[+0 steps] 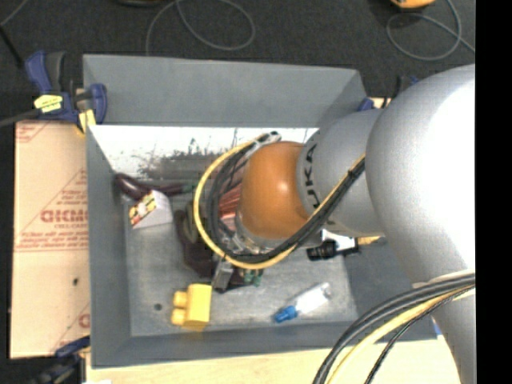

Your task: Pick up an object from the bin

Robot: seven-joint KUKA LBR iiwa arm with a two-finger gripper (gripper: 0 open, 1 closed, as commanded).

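Observation:
My gripper (223, 277) pokes out from under the arm's orange cover, low in the middle of the bin. Just below and left of it lies a yellow toy brick (192, 306) with two studs, close to the gripper but apart from it. A small green piece (254, 279) sits right beside the gripper on its right. A dark maroon, floppy thing (190, 248) lies to its upper left, partly under the arm.
A white tube with a blue cap (304, 302) lies near the bin's front right. A black marker (331, 250) rests at the right under the arm. A white packet with a red and yellow label (150, 208) sits at the left by another dark strip (130, 187).

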